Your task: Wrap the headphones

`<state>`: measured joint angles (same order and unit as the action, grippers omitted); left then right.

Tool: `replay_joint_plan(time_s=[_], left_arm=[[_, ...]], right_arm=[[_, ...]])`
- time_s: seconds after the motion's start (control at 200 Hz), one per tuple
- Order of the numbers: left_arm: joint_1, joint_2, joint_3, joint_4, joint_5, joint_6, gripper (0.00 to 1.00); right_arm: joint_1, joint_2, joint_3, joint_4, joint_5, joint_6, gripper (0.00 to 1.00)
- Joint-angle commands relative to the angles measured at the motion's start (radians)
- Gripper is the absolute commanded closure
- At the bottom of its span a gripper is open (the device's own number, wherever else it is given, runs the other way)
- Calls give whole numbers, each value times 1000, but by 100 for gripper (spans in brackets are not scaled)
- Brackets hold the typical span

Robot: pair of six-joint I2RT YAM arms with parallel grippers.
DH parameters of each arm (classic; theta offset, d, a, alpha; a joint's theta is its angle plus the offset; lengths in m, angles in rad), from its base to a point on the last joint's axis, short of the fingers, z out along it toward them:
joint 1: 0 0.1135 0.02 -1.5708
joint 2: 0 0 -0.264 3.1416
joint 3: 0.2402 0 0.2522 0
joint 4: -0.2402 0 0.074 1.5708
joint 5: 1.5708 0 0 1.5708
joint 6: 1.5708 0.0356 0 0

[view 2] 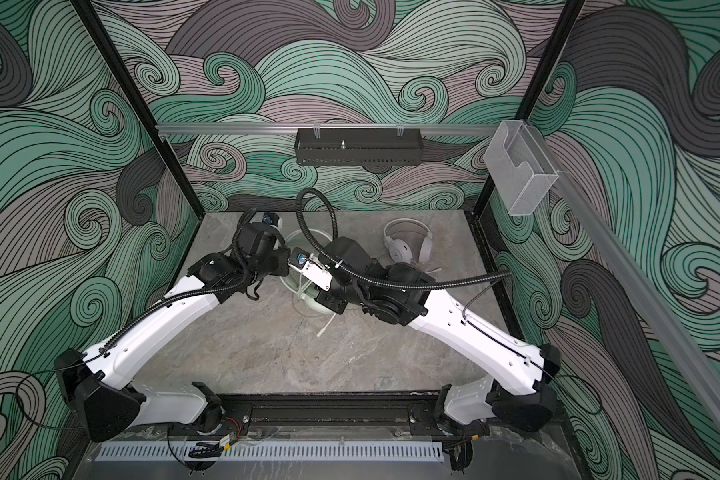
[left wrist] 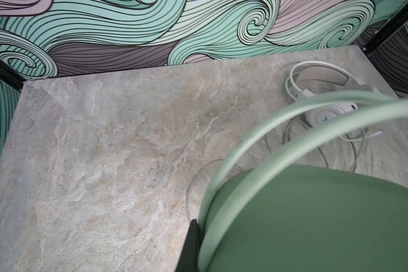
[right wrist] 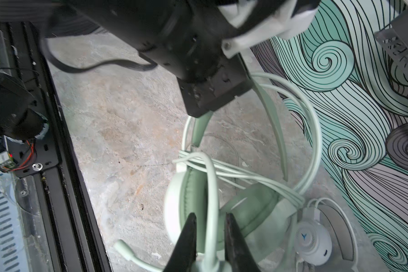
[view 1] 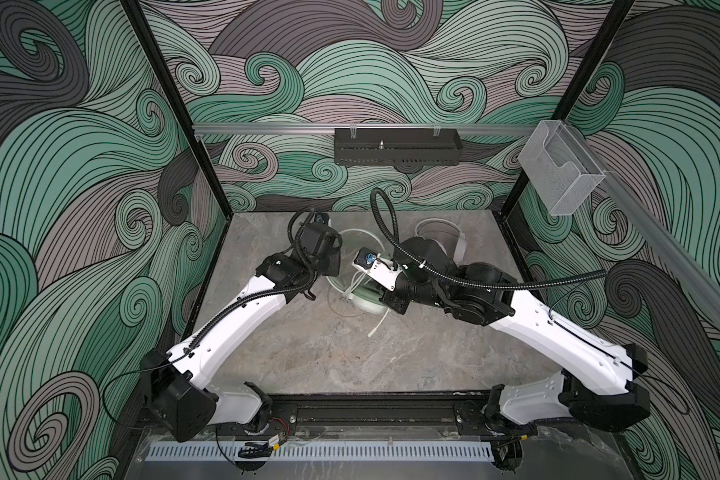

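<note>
- Pale mint green wired over-ear headset (right wrist: 245, 212) is found mid-worktop, its headband clamped in the closed fingers of the left gripper (right wrist: 205, 113).
- Thin mint cable (right wrist: 236, 175) is already looped several turns across the earcups. Its tail is pinched between the narrow fingers of the right gripper (right wrist: 211, 245), so the last turns are judged left.
- White over-ear headset with blue arrow mark (view 2: 400, 249) lies at back right with its cable loose, not yet wrapped.
- Grey marble worktop (view 1: 308, 361) is open at the front. The patterned back wall is close behind.

left end effector (right wrist: 204, 110): clamped tight | right end effector (right wrist: 210, 215): jaws narrowly apart
</note>
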<state>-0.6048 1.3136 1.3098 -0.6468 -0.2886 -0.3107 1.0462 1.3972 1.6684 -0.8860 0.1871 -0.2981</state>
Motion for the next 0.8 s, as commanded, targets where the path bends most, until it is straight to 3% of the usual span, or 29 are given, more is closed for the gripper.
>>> replay_joint_plan(time_s=[0.0, 0.32, 0.796], left_arm=[[-4, -56, 8, -7, 119, 45, 100], [-4, -117, -21, -74, 312, 112, 100], [-4, -172, -46, -32, 409, 81, 100]], right_arm=[[-16, -11, 27, -43, 81, -53, 100], [-60, -35, -6, -47, 169, -128, 100], [-154, -167, -192, 21, 90, -127, 100]])
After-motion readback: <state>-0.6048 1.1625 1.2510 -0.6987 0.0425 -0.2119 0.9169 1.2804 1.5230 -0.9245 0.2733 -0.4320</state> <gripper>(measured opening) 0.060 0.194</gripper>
